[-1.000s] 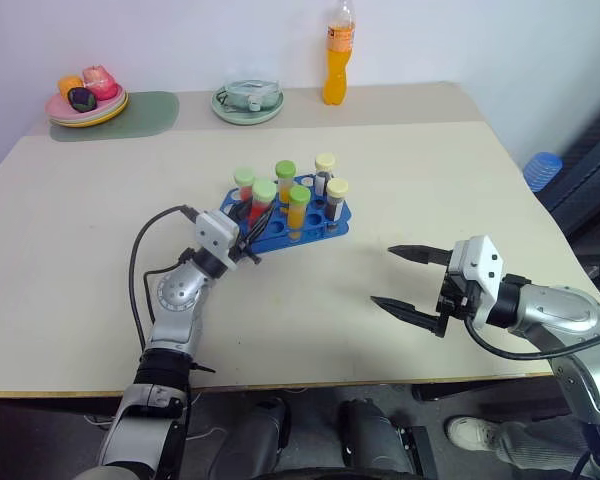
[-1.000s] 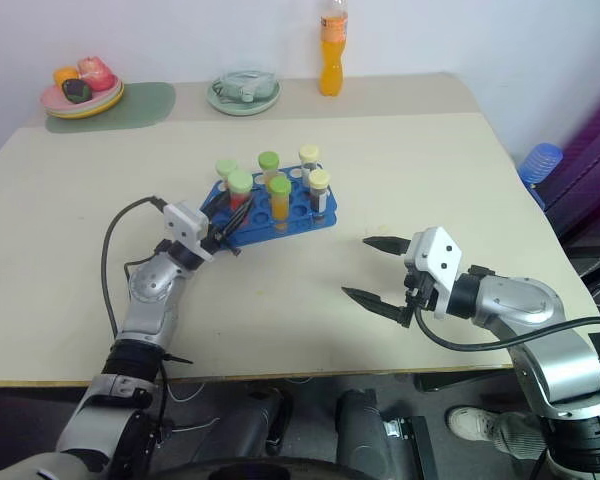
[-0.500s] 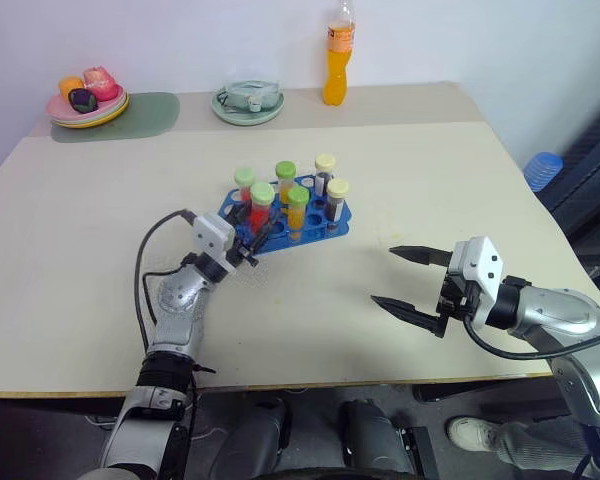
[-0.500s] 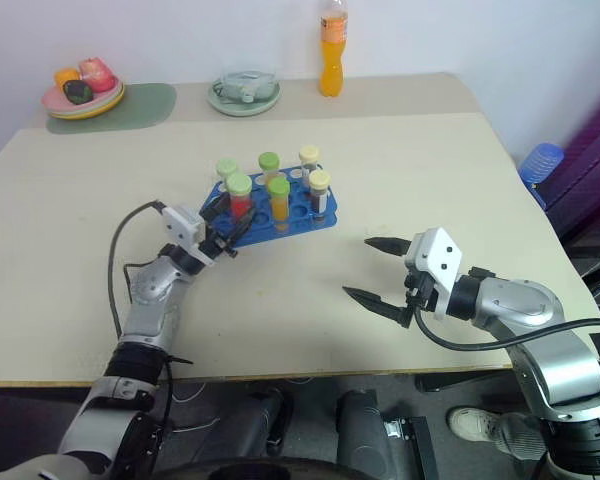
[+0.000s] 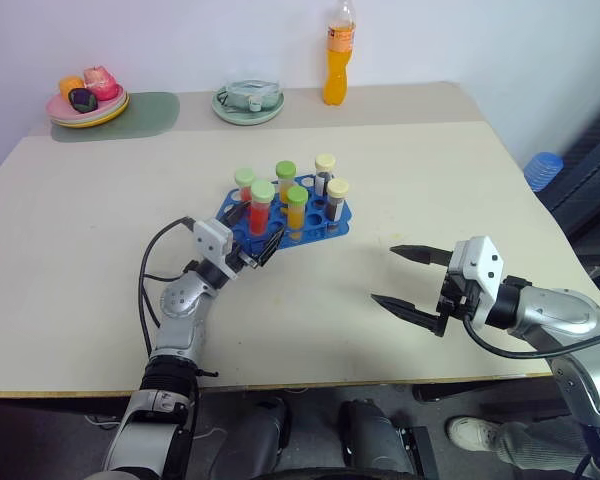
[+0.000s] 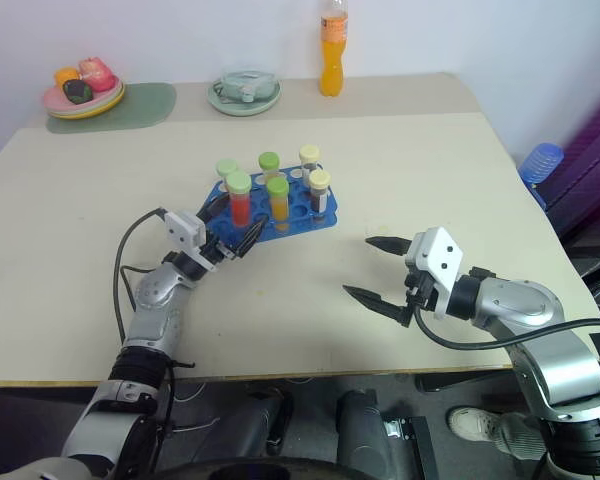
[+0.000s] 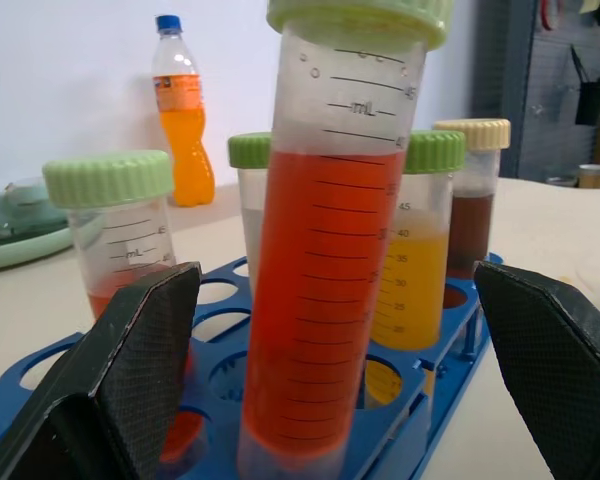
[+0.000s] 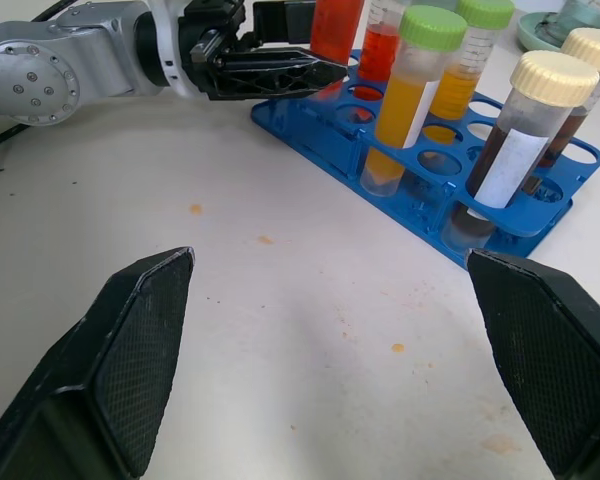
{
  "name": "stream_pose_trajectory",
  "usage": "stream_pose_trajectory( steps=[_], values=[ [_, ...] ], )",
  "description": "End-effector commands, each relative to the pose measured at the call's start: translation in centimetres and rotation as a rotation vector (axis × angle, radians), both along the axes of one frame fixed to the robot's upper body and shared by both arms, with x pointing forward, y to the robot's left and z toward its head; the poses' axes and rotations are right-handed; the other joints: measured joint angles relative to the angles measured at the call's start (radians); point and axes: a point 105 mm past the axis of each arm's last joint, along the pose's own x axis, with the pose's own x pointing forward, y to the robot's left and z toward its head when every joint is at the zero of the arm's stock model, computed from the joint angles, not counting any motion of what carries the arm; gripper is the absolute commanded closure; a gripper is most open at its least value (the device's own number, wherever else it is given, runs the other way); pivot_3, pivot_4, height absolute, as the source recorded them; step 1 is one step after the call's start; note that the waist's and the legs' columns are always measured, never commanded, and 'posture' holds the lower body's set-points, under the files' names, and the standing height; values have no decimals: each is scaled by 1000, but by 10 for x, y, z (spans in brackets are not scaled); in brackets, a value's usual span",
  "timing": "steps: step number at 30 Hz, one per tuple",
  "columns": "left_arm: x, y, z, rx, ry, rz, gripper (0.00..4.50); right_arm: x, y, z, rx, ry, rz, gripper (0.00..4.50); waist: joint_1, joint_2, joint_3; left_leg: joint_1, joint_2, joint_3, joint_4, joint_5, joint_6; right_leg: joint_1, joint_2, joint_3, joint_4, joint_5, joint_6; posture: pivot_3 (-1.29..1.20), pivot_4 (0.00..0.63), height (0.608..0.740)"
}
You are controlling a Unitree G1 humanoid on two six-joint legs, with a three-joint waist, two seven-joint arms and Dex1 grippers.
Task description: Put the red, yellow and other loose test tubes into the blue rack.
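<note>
Writing we can read is only "mL" and scale marks with numbers such as 45 on the test tubes; the red one stands upright on top of the blue rack on the table. We count six tubes in or on the rack: four with green caps, two with cream caps. Beside the rack, the left gripper has its jaws open around the red tube, not touching. Well apart from the rack, the right gripper has its jaws open and empty.

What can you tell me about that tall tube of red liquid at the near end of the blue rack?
The red tube is clear plastic with printed measuring marks and a pale green screw cap, filled most of the way with orange-red liquid. It stands upright on top of the blue rack. The left gripper sits open on either side of it, not gripping.
</note>
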Motion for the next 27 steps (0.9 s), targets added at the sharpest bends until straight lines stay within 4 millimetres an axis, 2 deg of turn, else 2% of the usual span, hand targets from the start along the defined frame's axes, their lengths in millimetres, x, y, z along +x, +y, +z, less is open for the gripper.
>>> stream_pose_trajectory(
  steps=[1,6,9,12,14,15,16,27],
  values=[
    [4,-3,19,-11,-48,19,61,-2,3,11,14,-43,20,0,0,0,0,0,0,0,0,0,0,0,0,0,0,0,0,0,150,740],
    [5,-5,20,-24,-43,17,61,-3,3,10,14,-40,21,0,0,0,0,0,0,0,0,0,0,0,0,0,0,0,0,0,150,740],
    [5,-4,21,-28,-44,20,822,-3,3,10,13,-38,19,0,0,0,0,0,0,0,0,0,0,0,0,0,0,0,0,0,150,740],
    [6,-4,20,-8,-49,27,2313,-4,3,9,12,-36,16,0,0,0,0,0,0,0,0,0,0,0,0,0,0,0,0,0,150,740],
    [6,-5,20,-11,-45,20,2313,-5,3,9,12,-35,14,0,0,0,0,0,0,0,0,0,0,0,0,0,0,0,0,0,150,740],
    [6,-5,20,-9,-48,25,2676,-5,2,9,13,-35,13,0,0,0,0,0,0,0,0,0,0,0,0,0,0,0,0,0,150,740],
    [7,-5,20,-4,-52,30,2852,-5,2,8,13,-35,13,0,0,0,0,0,0,0,0,0,0,0,0,0,0,0,0,0,150,740],
    [8,-4,19,-10,-55,54,2852,-6,2,7,12,-32,12,0,1,0,0,0,0,0,0,0,0,0,0,0,0,0,0,0,150,740]
  ],
)
